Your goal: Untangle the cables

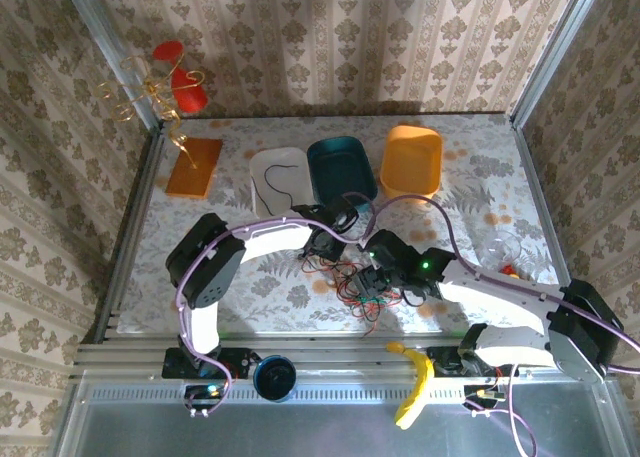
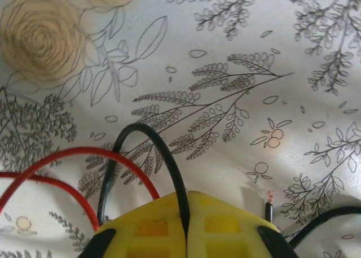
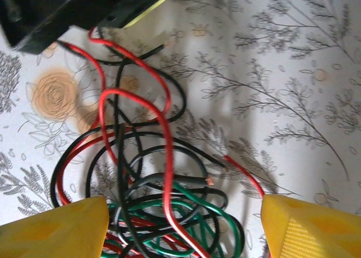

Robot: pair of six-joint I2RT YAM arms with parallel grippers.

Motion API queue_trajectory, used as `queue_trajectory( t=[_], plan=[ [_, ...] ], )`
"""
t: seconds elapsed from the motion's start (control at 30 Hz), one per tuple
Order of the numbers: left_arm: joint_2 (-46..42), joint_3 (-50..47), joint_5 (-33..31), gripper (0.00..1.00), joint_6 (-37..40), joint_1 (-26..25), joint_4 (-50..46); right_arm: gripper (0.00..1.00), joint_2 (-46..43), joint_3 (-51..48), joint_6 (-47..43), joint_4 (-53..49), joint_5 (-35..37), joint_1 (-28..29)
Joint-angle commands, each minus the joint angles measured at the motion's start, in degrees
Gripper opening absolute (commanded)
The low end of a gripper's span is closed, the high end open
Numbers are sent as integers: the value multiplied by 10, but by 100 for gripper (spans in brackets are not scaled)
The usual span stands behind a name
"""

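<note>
Status: separation has barely begun. The red cable, the black cable and the green cable lie interlaced in one knot on the flowered tablecloth. The knot sits near the middle of the table, nearer than the row of trays. The left gripper is clamped tight on the black cable, which arches up from the cloth and runs down into the seam between the two yellow fingertips. Loops of the red cable pass just to the left of the grip but are not caught in it. The right gripper stands wide, one yellow finger on each side of the densest part of the knot, and holds nothing. Whether its fingers touch the cloth cannot be determined. Under it, the green coils lie at the bottom, with red and black strands crossing over them several times. One bare copper end of a dark strand shows near the centre. On the far side, the white tray holds a dark loop, possibly a wire but too small to confirm. The teal tray and the orange tray appear unoccupied. Remaining work, by judgement: draw the black cable clear while the knot is restrained, then part red from green.
</note>
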Motion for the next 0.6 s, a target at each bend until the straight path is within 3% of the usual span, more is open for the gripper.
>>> queue_trajectory(
  t=[0.0,0.23,0.37,0.57],
  plan=[
    [-12,28,-11,0,0,-2,-21,73,11,19,-28,1,-22,9],
    [-93,46,26,0,-17,35,-17,74,80,38,-39,2,-57,9],
    [-139,63,52,0,-38,51,-26,74,132,38,-20,21,-35,7],
    [-209,87,123,0,-90,96,-44,74,143,3,21,71,-33,-19]
  ],
)
